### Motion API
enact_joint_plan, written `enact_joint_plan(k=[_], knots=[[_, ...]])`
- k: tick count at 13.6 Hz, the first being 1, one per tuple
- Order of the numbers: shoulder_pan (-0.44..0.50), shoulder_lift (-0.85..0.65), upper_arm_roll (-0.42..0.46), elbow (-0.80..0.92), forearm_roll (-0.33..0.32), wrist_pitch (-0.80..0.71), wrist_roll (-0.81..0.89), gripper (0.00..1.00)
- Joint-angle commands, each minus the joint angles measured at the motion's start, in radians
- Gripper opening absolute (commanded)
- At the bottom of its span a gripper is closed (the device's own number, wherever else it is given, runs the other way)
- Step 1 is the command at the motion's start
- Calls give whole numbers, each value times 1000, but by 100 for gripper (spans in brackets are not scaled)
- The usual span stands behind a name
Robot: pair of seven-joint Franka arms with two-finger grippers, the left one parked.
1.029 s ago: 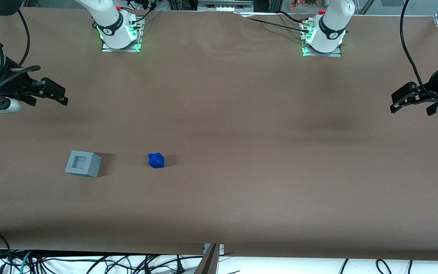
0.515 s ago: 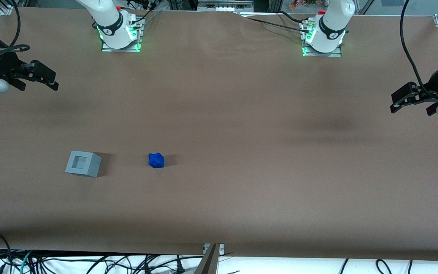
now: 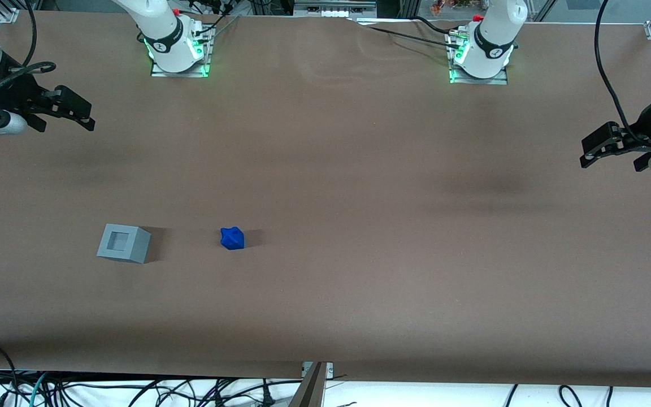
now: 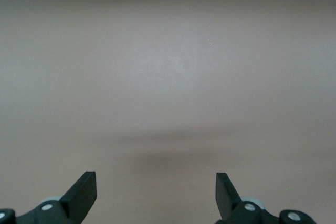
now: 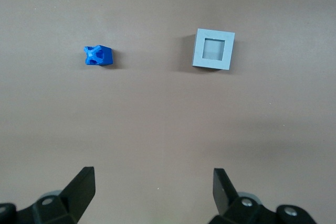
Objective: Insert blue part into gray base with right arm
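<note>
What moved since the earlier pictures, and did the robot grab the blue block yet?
Only the gripper moved: farther from the front camera, then slightly back toward the blocks. It hangs open and empty, nothing grabbed. The blue part and the gray base stayed put, apart on the table.

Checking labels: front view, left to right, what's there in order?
Right arm's black two-finger gripper, fingers open and high over the table edge → light gray plastic cube base → small deep-blue faceted plastic part.
</note>
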Motion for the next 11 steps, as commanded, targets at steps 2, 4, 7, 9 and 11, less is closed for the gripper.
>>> enact_joint_plan(k=[2, 4, 7, 9, 11], knots=[[-22, -36, 20, -38, -11, 17, 11, 99], [-22, -36, 22, -38, -11, 17, 8, 99], [-22, -36, 31, -38, -11, 20, 6, 99], [-22, -37, 36, -38, -13, 24, 6, 99], [-22, -45, 36, -38, -14, 24, 6, 99]])
